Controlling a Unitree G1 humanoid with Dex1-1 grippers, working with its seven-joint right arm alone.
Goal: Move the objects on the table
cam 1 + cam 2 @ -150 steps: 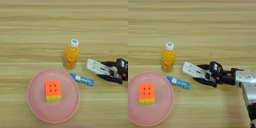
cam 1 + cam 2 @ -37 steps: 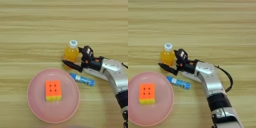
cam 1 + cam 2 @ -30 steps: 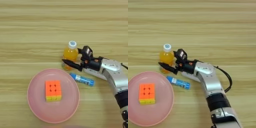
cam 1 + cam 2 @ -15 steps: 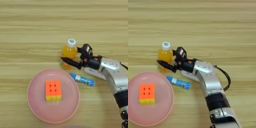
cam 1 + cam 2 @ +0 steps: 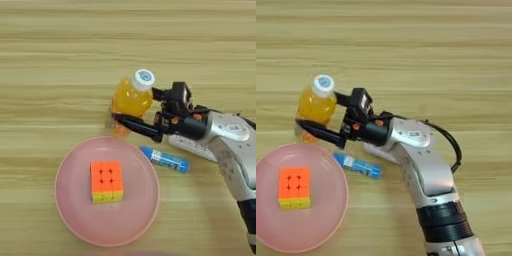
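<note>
The small orange-drink bottle (image 5: 131, 96) with its white cap is held tilted just above the pink plate's far rim. My right gripper (image 5: 134, 106) is shut on the bottle: one black finger crosses its front low down, the other sits behind it near the cap. The white remote (image 5: 186, 145) lies on the table (image 5: 60, 60) under my forearm, mostly hidden. The slim blue tube (image 5: 165, 159) lies flat just right of the plate, in front of the remote. In the right eye view the bottle (image 5: 316, 104) and tube (image 5: 359, 166) show the same layout.
A pink plate (image 5: 75, 220) sits at the front left with an orange-and-yellow puzzle cube (image 5: 105, 180) in its middle. My silver forearm (image 5: 230, 145) reaches in from the right over the remote.
Five seconds ago the gripper held the remote at the right; the remote now lies on the table. Over the last second the gripper lifted the bottle off the table, and the bottle has tipped.
</note>
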